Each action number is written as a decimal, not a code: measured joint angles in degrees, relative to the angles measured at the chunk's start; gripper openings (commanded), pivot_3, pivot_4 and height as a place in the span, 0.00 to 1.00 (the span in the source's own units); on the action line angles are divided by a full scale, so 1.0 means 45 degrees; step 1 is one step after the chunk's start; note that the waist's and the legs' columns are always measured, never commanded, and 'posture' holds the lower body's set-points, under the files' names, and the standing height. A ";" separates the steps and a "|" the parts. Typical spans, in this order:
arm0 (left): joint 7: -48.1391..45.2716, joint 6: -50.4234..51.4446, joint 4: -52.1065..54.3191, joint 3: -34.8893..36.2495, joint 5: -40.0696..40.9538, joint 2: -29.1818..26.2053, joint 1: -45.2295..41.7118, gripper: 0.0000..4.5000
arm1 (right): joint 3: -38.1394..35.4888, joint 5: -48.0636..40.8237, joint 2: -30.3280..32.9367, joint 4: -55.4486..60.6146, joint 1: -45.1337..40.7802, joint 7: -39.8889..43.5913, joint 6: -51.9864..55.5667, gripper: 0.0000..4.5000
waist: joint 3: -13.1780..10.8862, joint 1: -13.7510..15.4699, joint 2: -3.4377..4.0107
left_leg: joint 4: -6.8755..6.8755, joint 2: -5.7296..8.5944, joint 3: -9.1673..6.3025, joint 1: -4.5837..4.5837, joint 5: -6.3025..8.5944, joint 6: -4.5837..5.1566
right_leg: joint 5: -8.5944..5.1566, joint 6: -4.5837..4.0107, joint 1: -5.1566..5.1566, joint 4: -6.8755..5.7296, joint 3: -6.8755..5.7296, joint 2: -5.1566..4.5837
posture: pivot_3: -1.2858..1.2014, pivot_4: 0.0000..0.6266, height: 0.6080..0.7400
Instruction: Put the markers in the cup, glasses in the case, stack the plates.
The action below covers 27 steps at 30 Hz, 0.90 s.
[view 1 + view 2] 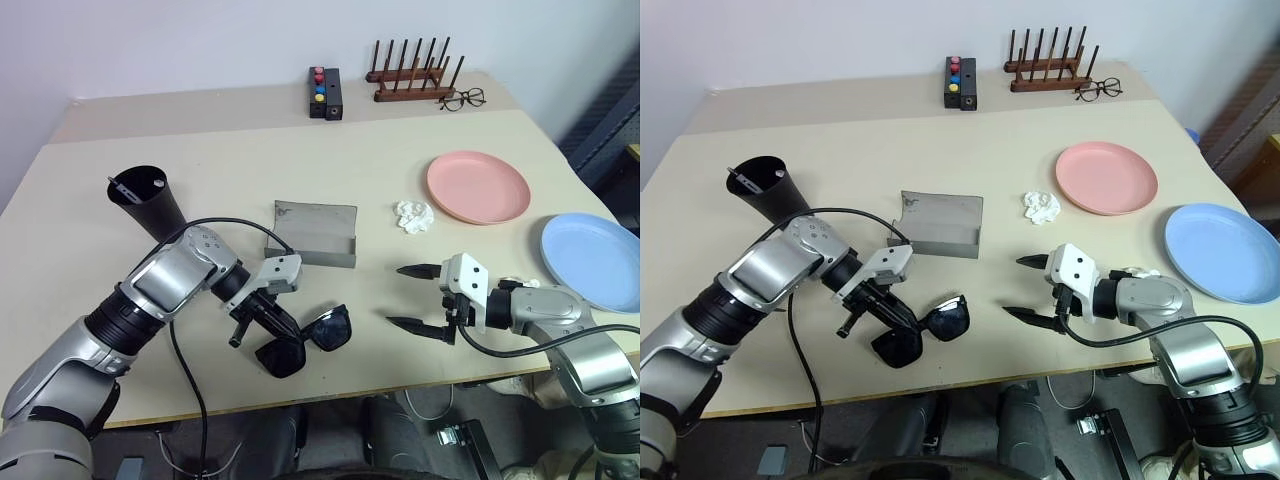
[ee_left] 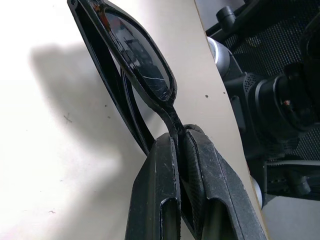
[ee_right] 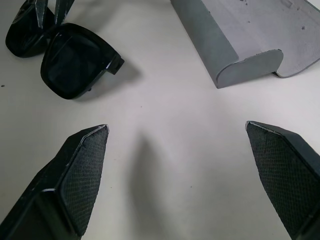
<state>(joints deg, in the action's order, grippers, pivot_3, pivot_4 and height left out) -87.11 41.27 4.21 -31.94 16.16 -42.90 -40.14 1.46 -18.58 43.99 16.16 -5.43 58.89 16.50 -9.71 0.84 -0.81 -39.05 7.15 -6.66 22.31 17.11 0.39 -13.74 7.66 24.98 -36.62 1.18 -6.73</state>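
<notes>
While the glasses (image 1: pixel 305 340) are pinched at the bridge by the left gripper (image 1: pixel 268 318) near the table's front edge, the open grey case (image 1: pixel 312 235) lies just beyond, long axis crosswise. The right gripper (image 1: pixel 412 297) is held wide apart, empty, farther away.

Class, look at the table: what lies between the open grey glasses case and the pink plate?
A crumpled white tissue lies on the table between the case and the pink plate, nearer the plate, seen in both eye views.
</notes>
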 measured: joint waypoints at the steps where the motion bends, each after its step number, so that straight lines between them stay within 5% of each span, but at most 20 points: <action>1: 0.0094 -0.0251 -0.0060 0.0146 0.0000 0.0112 0.0006 0.00 | 0.0000 -0.0005 -0.0001 0.0000 -0.0009 0.0001 -0.0001 1.00 | 0.0000 0.0006 -0.0001 | -0.0002 0.0000 -0.0001 0.0000 0.0000 0.0000 | 0.0000 0.0000 -0.0002 0.0001 -0.0001 -0.0001 | 0.52 0.24 1.00; 13: 0.0798 -0.3824 -0.1335 0.2579 0.0196 0.1400 -0.0260 0.00 | 0.0050 0.0108 -0.0035 -0.0785 -0.0926 0.0149 -0.0365 1.00 | -0.0004 0.0010 -0.0006 | -0.0003 0.0001 -0.0007 0.0006 0.0002 0.0003 | 0.0008 0.0011 -0.0012 0.0036 -0.0013 0.0000 | 0.52 0.24 1.00; 27: 0.0491 -0.5198 -0.7660 0.3095 -0.1124 0.2518 -0.5696 0.00 | 0.0411 0.0473 -0.0409 -0.1758 -0.1676 0.0258 -0.1045 1.00 | -0.0006 -0.0065 -0.0007 | 0.0003 0.0002 -0.0003 0.0017 0.0007 0.0014 | 0.0023 0.0035 -0.0006 0.0065 -0.0023 0.0012 | 0.52 0.24 1.00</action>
<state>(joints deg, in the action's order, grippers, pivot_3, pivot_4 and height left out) -84.90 17.88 -30.26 -18.02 11.10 -31.57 -65.77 3.31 -16.46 42.15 8.25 -12.97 60.06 11.80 -9.74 0.54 -0.84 -39.04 7.15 -6.67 22.38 17.14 0.45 -13.64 7.82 24.95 -36.33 1.07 -6.68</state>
